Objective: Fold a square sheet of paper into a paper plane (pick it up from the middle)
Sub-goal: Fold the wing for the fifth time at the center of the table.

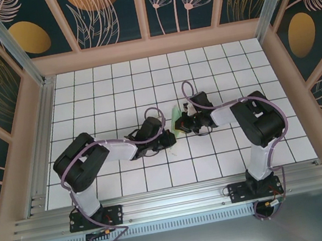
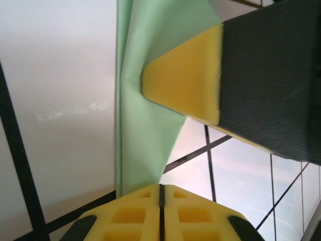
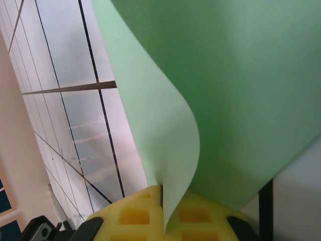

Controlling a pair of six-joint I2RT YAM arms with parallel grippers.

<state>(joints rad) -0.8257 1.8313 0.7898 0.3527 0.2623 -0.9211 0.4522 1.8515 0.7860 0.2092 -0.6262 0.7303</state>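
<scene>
The left tool (image 2: 160, 190) is holding its yellow pads slightly apart, close to the lower tip of the light green sheet of paper (image 2: 143, 145). The sheet is rising just ahead of the tool, in front of the white gridded bench (image 2: 60, 75). The right tool (image 3: 161, 191) is clamping shut on a curling edge of the sheet, which is billowing up ahead of it. One of its fingers (image 2: 183, 80) is pressing the sheet ahead of the left tool.

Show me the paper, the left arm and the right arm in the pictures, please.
paper (image 3: 241, 85), right wrist view, on the flat middle of the green sheet.
left arm (image 1: 80, 162), top view, on its black elbow joint.
right arm (image 1: 264, 118), top view, on its black elbow joint.
</scene>
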